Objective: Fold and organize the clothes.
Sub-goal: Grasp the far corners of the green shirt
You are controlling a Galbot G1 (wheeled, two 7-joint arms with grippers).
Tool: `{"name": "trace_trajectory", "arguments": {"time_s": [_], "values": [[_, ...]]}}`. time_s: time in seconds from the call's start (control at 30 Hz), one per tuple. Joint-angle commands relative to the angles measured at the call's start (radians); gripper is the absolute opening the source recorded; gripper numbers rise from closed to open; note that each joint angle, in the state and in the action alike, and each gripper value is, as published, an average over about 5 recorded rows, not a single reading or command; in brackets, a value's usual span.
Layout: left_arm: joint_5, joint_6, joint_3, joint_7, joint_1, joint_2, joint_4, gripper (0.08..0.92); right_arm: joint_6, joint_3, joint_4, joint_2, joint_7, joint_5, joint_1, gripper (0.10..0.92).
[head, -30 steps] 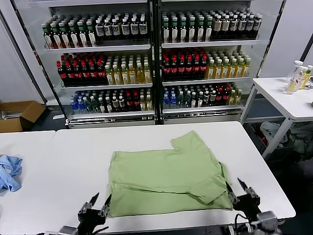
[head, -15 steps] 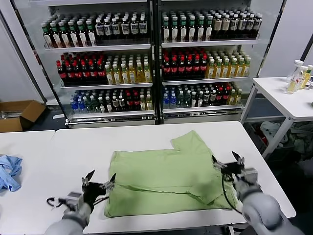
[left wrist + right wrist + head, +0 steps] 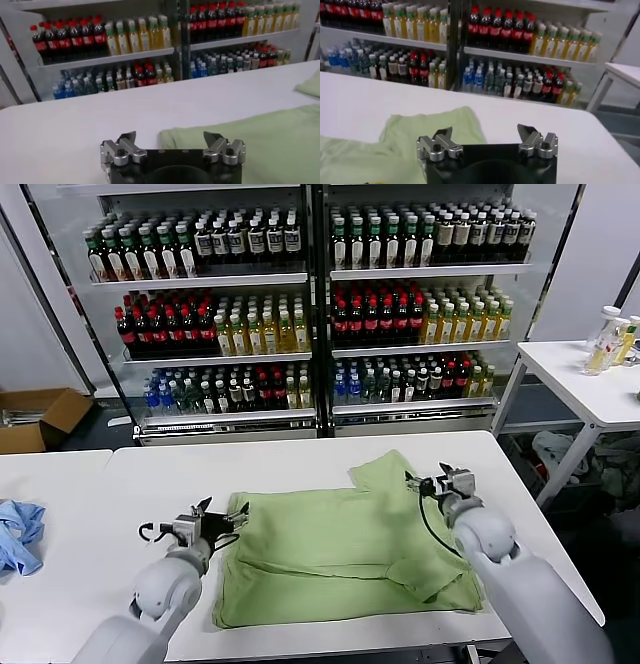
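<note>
Lying flat across the middle of the white tabletop (image 3: 130, 484): a light green shirt (image 3: 340, 549), partly folded, with one sleeve sticking out toward the far edge.

Reaching in from the near left: the left arm, extending forward and inward, forearm sloping up toward the far side, with the left gripper (image 3: 212, 517) hovering low by the shirt's left edge near its far corner. Standing spread wide, holding nothing: its two fingers, one over bare tabletop and the other over the green hem, as seen in the left wrist view (image 3: 172, 142).

Reaching in from the near right: the right arm, bending at the elbow and stretching forward over the shirt's right side, with the right gripper (image 3: 440, 481) hanging just beside the protruding sleeve. Spread wide as well, gripping nothing: its fingers, pointing toward the far edge, with the sleeve lying below and slightly to one side in the right wrist view (image 3: 487, 140).

Sitting well apart on the neighbouring tabletop to the left: a crumpled blue cloth (image 3: 18, 536).

Standing behind the tabletop: glass-fronted shelves (image 3: 310, 314) filled with rows of bottles.
</note>
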Motion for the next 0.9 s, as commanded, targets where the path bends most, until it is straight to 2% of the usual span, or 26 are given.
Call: {"name": "trace_trajectory", "arguments": {"time_s": [0.03,0.23,0.33,0.4,0.67,0.9], "values": [[-0.033,0.015,0.065,0.001,-0.149,-0.022,0.18,0.823,-0.027,-0.082,-0.278,0.119,-0.059,0.004,0.187,0.823],[-0.069,0.026,0.067,0.007,-0.146,-0.032,0.189,0.822,-0.026,-0.082,-0.34,0.154,-0.071,0.01,0.202,0.823],[-0.065,0.012,0.073,0.017,-0.143,-0.037,0.188,0.81,-0.026,-0.085,-0.354,0.163,-0.074,0.021,0.204,0.796],[-0.063,0.005,0.076,0.023,-0.136,-0.038,0.181,0.782,-0.027,-0.086,-0.368,0.168,-0.073,0.03,0.205,0.75],[-0.065,0.005,0.071,0.035,-0.112,-0.039,0.168,0.575,-0.028,-0.078,-0.418,0.177,-0.072,0.07,0.213,0.516],[-0.072,0.002,0.065,0.048,-0.094,-0.035,0.155,0.367,-0.028,-0.076,-0.418,0.18,-0.079,0.082,0.209,0.317]]}}
